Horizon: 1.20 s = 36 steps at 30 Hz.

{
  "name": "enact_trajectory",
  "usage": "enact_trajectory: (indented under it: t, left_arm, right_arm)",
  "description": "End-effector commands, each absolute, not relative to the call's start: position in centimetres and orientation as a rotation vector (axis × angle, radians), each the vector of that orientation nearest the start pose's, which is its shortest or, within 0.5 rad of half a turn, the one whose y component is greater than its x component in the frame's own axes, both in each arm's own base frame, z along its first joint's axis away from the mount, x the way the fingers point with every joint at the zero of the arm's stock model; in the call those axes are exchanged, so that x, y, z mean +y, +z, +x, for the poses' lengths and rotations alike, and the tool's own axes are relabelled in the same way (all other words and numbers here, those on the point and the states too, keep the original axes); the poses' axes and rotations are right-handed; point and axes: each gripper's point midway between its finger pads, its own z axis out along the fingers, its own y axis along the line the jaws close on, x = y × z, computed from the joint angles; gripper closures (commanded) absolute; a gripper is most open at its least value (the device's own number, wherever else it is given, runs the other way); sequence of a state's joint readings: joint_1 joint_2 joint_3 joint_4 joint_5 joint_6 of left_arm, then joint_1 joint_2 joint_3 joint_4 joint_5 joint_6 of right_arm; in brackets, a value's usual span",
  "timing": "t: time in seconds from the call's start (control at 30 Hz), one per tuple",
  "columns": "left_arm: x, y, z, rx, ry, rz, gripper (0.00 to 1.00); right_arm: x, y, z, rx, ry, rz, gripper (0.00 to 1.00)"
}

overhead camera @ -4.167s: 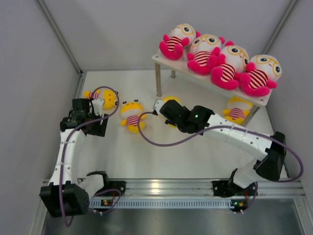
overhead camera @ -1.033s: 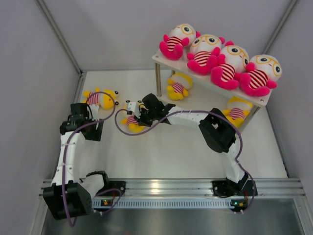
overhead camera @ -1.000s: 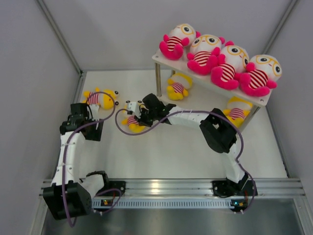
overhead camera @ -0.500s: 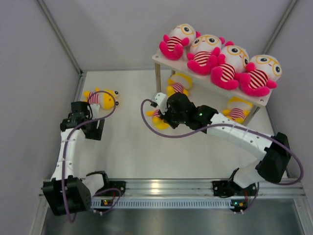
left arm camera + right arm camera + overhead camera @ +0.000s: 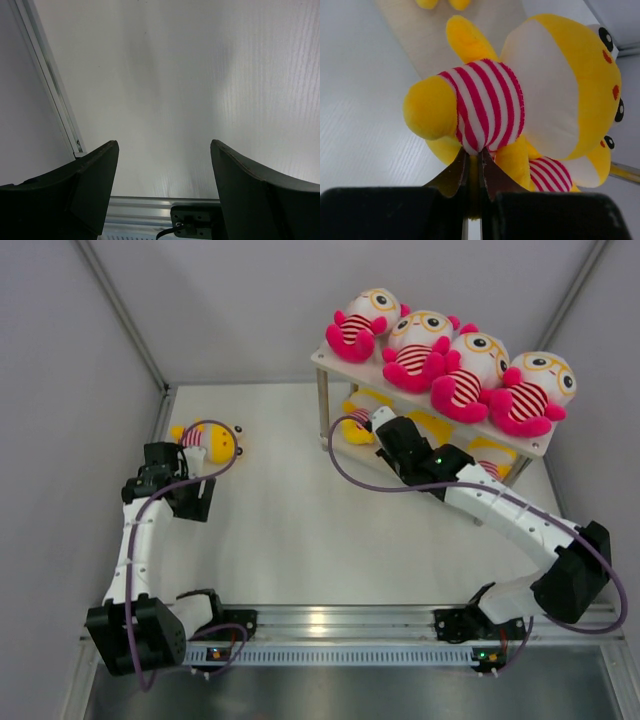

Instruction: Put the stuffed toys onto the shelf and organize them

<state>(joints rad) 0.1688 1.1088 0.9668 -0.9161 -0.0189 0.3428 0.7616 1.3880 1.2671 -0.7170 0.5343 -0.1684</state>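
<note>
My right claw (image 5: 474, 159) is clamped on the striped belly of a yellow doll (image 5: 540, 95) at the shelf (image 5: 322, 361); my left claw (image 5: 165, 160) stands apart.

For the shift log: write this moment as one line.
right end effector: shut on yellow toy, at shelf, lower tier | left end effector: open, empty | top tier: four pink toys

My shelf (image 5: 323, 405), white boards on thin silver legs, carries the four pink-limbed dolls (image 5: 412, 358) in a row along its top board, red-white striped bellies and glasses turned upward. The held yellow doll (image 5: 485, 110) hangs pinched by its striped belly in my right gripper (image 5: 472, 157) at the shelf's lower tier, close against a second yellow doll (image 5: 555, 175) there. The loose yellow doll (image 5: 208, 440) lies well to the left of the shelf.
</note>
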Motion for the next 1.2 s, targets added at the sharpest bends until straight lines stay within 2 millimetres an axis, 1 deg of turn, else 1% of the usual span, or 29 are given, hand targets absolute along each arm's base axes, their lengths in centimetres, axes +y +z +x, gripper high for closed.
enact_trajectory:
  t: [0.0, 0.03, 0.07, 0.1, 0.13, 0.17, 0.2, 0.27, 0.3, 0.33, 0.43, 0.53, 0.63, 0.67, 0.7, 0.73, 0.77, 0.8, 0.83, 0.87, 0.9, 0.93, 0.97, 1.07, 1.13, 1.17]
  left_arm:
    - [5.9, 15.6, 24.8, 2.554, 0.211, 0.240, 0.20]
    - [5.9, 15.5, 24.8, 2.560, 0.209, 0.235, 0.20]
    - [5.9, 15.5, 24.9, 2.562, 0.208, 0.235, 0.20]
    - [5.9, 15.6, 24.9, 2.560, 0.207, 0.233, 0.20]
    - [5.9, 15.6, 24.9, 2.559, 0.208, 0.234, 0.20]
    - [5.9, 15.7, 24.9, 2.557, 0.208, 0.234, 0.20]
    - [5.9, 15.7, 24.9, 2.554, 0.210, 0.236, 0.20]
    - [6.0, 15.8, 24.7, 2.549, 0.220, 0.237, 0.20]
    - [6.0, 15.8, 24.6, 2.550, 0.227, 0.239, 0.20]
    - [6.1, 15.8, 24.5, 2.548, 0.233, 0.242, 0.20]
    - [6.2, 15.5, 24.4, 2.557, 0.236, 0.243, 0.20]
    - [6.0, 15.3, 24.5, 2.562, 0.223, 0.253, 0.19]
    - [5.9, 15.4, 24.7, 2.560, 0.215, 0.262, 0.19]
    - [6.0, 15.5, 24.8, 2.558, 0.218, 0.268, 0.19]
    - [6.1, 15.8, 25.0, 2.552, 0.222, 0.275, 0.19]
    - [5.6, 15.7, 25.3, 2.548, 0.187, 0.296, 0.19]
    - [5.6, 15.9, 25.5, 2.544, 0.185, 0.309, 0.19]
    - [5.7, 16.3, 25.8, 2.533, 0.193, 0.330, 0.19]
    - [5.6, 16.3, 26.1, 2.535, 0.188, 0.344, 0.19]
    - [5.7, 16.4, 26.3, 2.531, 0.193, 0.366, 0.19]
    - [5.8, 17.1, 26.8, 2.513, 0.198, 0.373, 0.20]
    - [5.6, 16.9, 27.2, 2.520, 0.179, 0.379, 0.20]
    - [5.6, 17.1, 27.6, 2.514, 0.171, 0.394, 0.20]
    - [5.4, 18.0, 30.0, 2.469, 0.158, 0.409, 0.20]
    - [5.2, 18.6, 32.2, 2.436, 0.160, 0.425, 0.21]
    - [5.2, 19.7, 33.3, 2.413, 0.176, 0.416, 0.21]
  right_arm:
    - [15.2, 23.9, 33.7, 2.010, -0.365, -0.712, 1.00]
    - [15.3, 24.0, 34.3, 1.982, -0.342, -0.712, 1.00]
    - [16.0, 24.2, 35.3, 1.923, -0.308, -0.686, 1.00]
    - [16.4, 24.0, 35.8, 1.900, -0.289, -0.698, 1.00]
    - [16.4, 24.0, 36.4, 1.870, -0.303, -0.731, 1.00]
    - [16.5, 23.2, 36.8, 1.862, -0.306, -0.753, 1.00]
    - [17.2, 22.5, 37.4, 1.856, -0.296, -0.779, 1.00]
    - [17.2, 21.9, 38.1, 1.864, -0.311, -0.819, 1.00]
    - [17.2, 20.7, 38.5, 1.890, -0.326, -0.834, 1.00]
    - [16.8, 20.5, 38.8, 1.900, -0.332, -0.830, 1.00]
    - [15.9, 20.0, 39.4, 1.920, -0.337, -0.808, 1.00]
    - [16.1, 19.6, 39.5, 1.923, -0.290, -0.814, 1.00]
    - [15.8, 18.6, 39.6, 1.931, -0.274, -0.822, 0.99]
    - [15.9, 18.2, 39.7, 1.926, -0.266, -0.831, 0.92]
    - [16.0, 17.9, 39.8, 1.927, -0.262, -0.840, 0.87]
    - [15.9, 17.8, 39.9, 1.932, -0.262, -0.839, 0.83]
    - [16.0, 17.8, 40.0, 1.940, -0.265, -0.838, 0.73]
    - [15.7, 17.5, 40.3, 1.958, -0.280, -0.825, 0.68]
    - [15.6, 17.2, 40.3, 1.971, -0.291, -0.824, 0.64]
    - [15.5, 17.3, 40.4, 1.983, -0.302, -0.819, 0.55]
    - [15.3, 17.4, 40.3, 1.993, -0.316, -0.811, 0.51]
    - [15.3, 17.5, 40.3, 1.994, -0.316, -0.811, 0.47]
    - [15.2, 18.0, 40.3, 1.990, -0.320, -0.805, 0.40]
    - [15.3, 18.9, 39.9, 1.974, -0.348, -0.802, 0.32]
    - [15.4, 19.7, 39.6, 1.963, -0.348, -0.795, 0.29]
    - [15.5, 20.4, 39.5, 1.951, -0.343, -0.789, 0.27]
